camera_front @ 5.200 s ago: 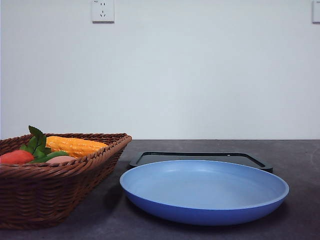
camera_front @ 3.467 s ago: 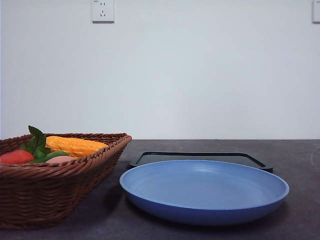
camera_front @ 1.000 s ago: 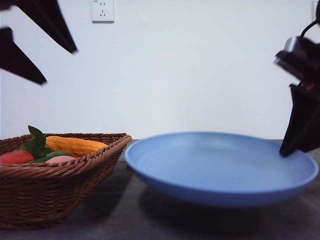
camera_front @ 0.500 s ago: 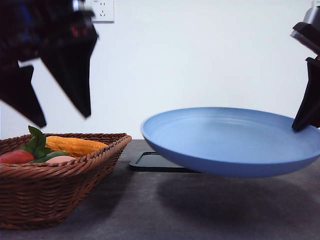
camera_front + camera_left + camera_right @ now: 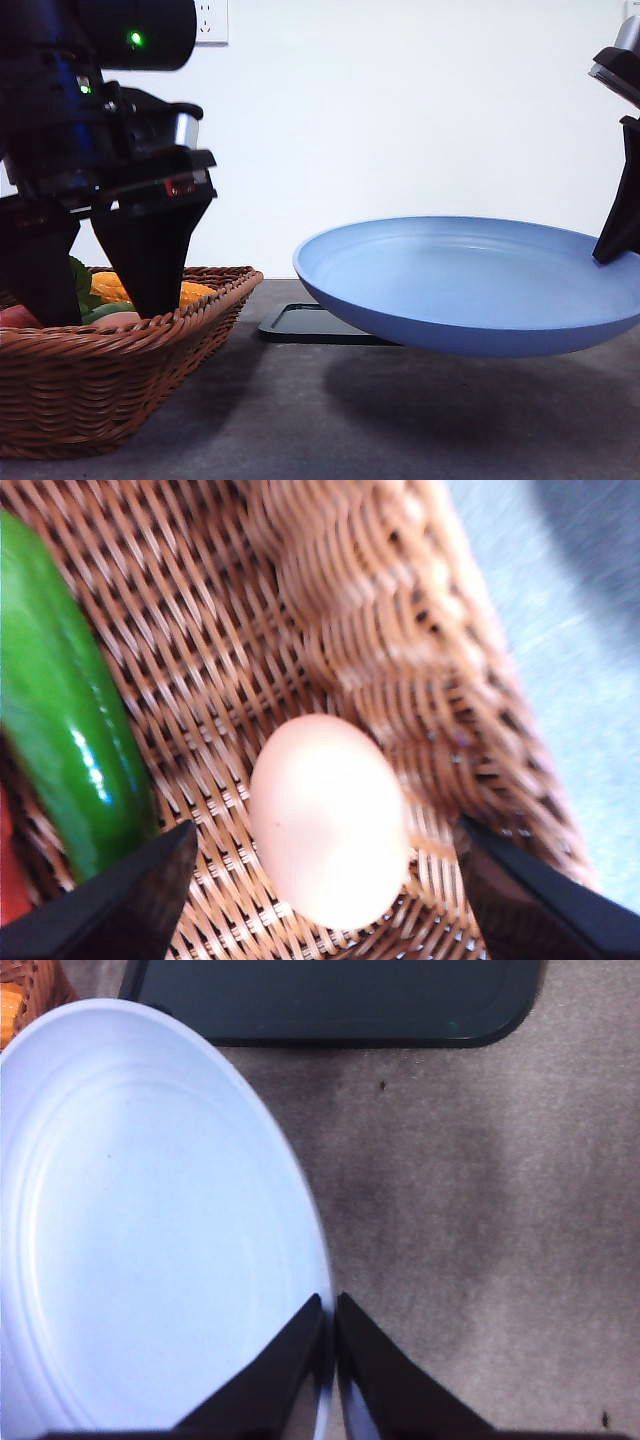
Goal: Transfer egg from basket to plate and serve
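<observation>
A: Left gripper (image 5: 95,300): status?

B: It sits low over the basket (image 5: 110,385) at the left of the table (image 5: 300,430). The fingers are spread wide apart. In the left wrist view the two dark fingertips (image 5: 130,900) stand on either side of the egg (image 5: 328,820), and neither is touching it.

A: Egg location?

B: It lies on the woven floor of the basket, close to the slanted wall. A green vegetable (image 5: 65,730) lies beside it, not in contact. From the front the egg's pinkish top (image 5: 118,318) just shows above the near rim, between the left gripper's fingers. The corn cob (image 5: 190,292) lies behind, partly hidden by the gripper.

A: Right gripper (image 5: 330,1360)?

B: It is clamped on the rim of the blue plate (image 5: 470,290) at the plate's right edge. The right wrist view shows the fingers pressed together with the rim between them.

A: Plate position?

B: It is off the table, tilted slightly, and its shadow falls on the dark surface beneath. The plate is well apart from the basket and holds nothing.

A: Anything else on the surface?

B: A black tray (image 5: 340,1000) lies flat on the table behind the plate, on the far side. In the front view its left corner (image 5: 300,325) shows under the plate's left edge.
</observation>
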Action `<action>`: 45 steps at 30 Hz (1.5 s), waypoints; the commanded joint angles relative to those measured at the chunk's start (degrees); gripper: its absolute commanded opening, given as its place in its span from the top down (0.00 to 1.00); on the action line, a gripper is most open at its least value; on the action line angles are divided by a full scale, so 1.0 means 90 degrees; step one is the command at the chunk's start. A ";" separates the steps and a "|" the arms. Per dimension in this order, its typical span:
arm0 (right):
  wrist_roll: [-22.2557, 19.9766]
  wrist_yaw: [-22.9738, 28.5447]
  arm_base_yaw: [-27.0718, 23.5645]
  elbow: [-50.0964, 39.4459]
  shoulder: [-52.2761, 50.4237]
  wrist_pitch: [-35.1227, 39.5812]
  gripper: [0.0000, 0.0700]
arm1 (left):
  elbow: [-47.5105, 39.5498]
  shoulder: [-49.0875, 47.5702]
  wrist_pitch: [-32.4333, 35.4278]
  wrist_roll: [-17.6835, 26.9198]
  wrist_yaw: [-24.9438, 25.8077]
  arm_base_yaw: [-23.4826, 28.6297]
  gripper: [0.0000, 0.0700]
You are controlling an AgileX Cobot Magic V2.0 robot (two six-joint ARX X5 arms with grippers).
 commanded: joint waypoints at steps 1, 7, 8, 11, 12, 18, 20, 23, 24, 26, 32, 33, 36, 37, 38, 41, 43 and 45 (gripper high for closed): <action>-0.0051 -0.0018 0.0004 0.0046 0.0019 0.0060 1.00 | 0.0104 0.0142 0.0027 0.0066 -0.0116 -0.0066 0.30; -0.0052 -0.0018 0.0004 0.0046 0.0019 0.0072 1.00 | 0.0104 0.0162 0.0057 0.0118 -0.0339 -0.0063 0.48; -0.0052 -0.0018 0.0004 0.0046 0.0019 0.0073 1.00 | 0.0104 0.0162 0.0072 0.0149 -0.0358 -0.0063 0.51; -0.0052 -0.0018 0.0004 0.0046 0.0019 0.0074 1.00 | 0.0104 0.0162 0.0148 0.0176 -0.0356 -0.0064 0.54; -0.0052 -0.0018 0.0004 0.0046 0.0019 0.0075 1.00 | 0.0104 0.0162 0.0166 0.0178 -0.0353 -0.0065 0.54; -0.0052 -0.0018 0.0004 0.0046 0.0019 0.0078 1.00 | 0.0104 0.0162 0.0169 0.0186 -0.0355 -0.0063 0.56; -0.0052 -0.0018 0.0004 0.0046 0.0019 0.0078 1.00 | 0.0104 0.0162 0.0167 0.0184 -0.0354 -0.0063 0.59; -0.0052 -0.0018 0.0004 0.0046 0.0019 0.0078 1.00 | 0.0104 0.0162 0.0129 0.0186 -0.0352 -0.0063 0.64; -0.0052 -0.0018 0.0004 0.0046 0.0019 0.0078 1.00 | 0.0104 0.0162 0.0106 0.0186 -0.0347 -0.0065 0.64; -0.0052 -0.0018 0.0004 0.0046 0.0019 0.0078 1.00 | 0.0104 0.0162 0.0053 0.0186 -0.0341 -0.0066 0.64; -0.0051 -0.0018 0.0004 0.0046 0.0019 0.0077 1.00 | 0.0105 0.0162 -0.0032 0.0201 -0.0340 -0.0063 0.68; -0.0050 -0.0018 0.0004 0.0046 0.0019 0.0076 1.00 | 0.0107 0.0162 -0.0033 0.0210 -0.0339 -0.0063 0.70; -0.0050 -0.0018 0.0004 0.0046 0.0019 0.0075 1.00 | 0.0132 0.0159 -0.0085 0.0272 -0.0338 -0.0063 0.73; -0.0050 -0.0018 0.0004 0.0046 0.0019 0.0075 1.00 | 0.0162 0.0159 -0.0144 0.0309 -0.0338 -0.0063 0.73; -0.0050 -0.0018 0.0004 0.0046 0.0019 0.0075 1.00 | 0.0216 0.0157 -0.0226 0.0335 -0.0341 -0.0063 0.73; -0.0046 -0.0018 0.0004 0.0046 0.0019 0.0071 1.00 | 0.0491 0.0138 -0.0568 0.0395 -0.0351 -0.0065 0.73; -0.0042 -0.0018 0.0004 0.0046 0.0019 0.0070 1.00 | 0.0740 0.0103 -0.0815 0.0485 -0.0355 -0.0066 0.73; -0.0029 -0.0020 0.0005 0.0046 0.0022 0.0066 1.00 | 0.1012 0.0027 -0.0999 0.0547 -0.0358 -0.0066 0.73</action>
